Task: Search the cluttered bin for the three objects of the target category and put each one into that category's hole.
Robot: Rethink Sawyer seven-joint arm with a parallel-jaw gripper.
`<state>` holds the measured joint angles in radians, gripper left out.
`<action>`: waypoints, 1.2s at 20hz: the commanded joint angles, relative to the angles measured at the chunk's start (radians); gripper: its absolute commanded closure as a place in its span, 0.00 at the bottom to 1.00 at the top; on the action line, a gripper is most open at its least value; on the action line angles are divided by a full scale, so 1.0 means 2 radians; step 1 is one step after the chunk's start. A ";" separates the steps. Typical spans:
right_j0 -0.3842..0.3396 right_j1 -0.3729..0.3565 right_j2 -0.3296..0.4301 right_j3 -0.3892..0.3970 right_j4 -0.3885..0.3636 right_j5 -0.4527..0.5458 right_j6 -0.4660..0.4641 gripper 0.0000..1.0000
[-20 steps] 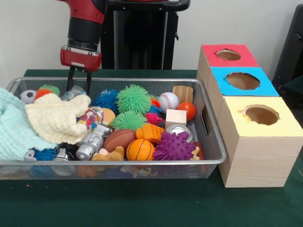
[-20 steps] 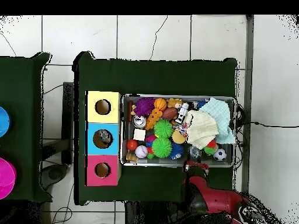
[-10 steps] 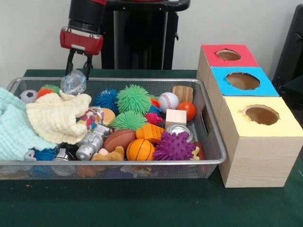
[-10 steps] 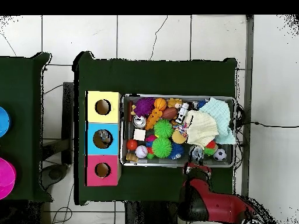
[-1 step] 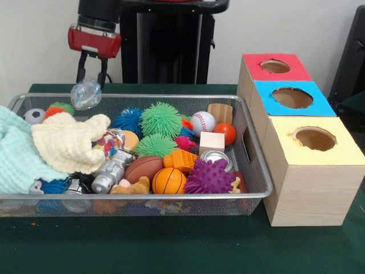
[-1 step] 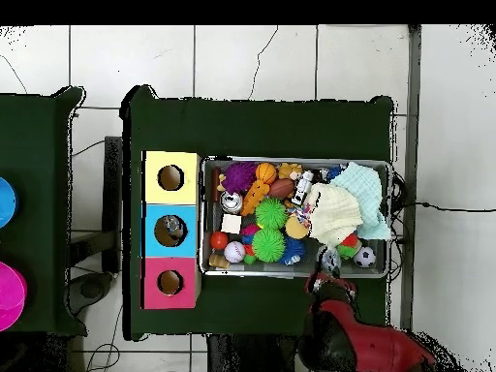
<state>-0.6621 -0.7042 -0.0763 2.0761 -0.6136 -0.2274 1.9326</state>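
A clear crumpled plastic object hangs clamped in the robot's hand, lifted above the wire bin near the bin's far corner, at about 10 o'clock from the bin's middle in the front view. Below it lie a soccer ball, a cream cloth and a mint cloth. Spiky green balls, a baseball and a basketball crowd the rest. At 3 o'clock on the green table stands the sorting box, its red hole, blue hole and yellow hole in a row.
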 commanded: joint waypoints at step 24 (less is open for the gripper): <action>-0.239 -0.218 0.504 0.217 0.142 0.139 0.044 1.00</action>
<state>-1.0738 -1.0100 0.6213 2.4129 -0.4213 0.0688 1.9326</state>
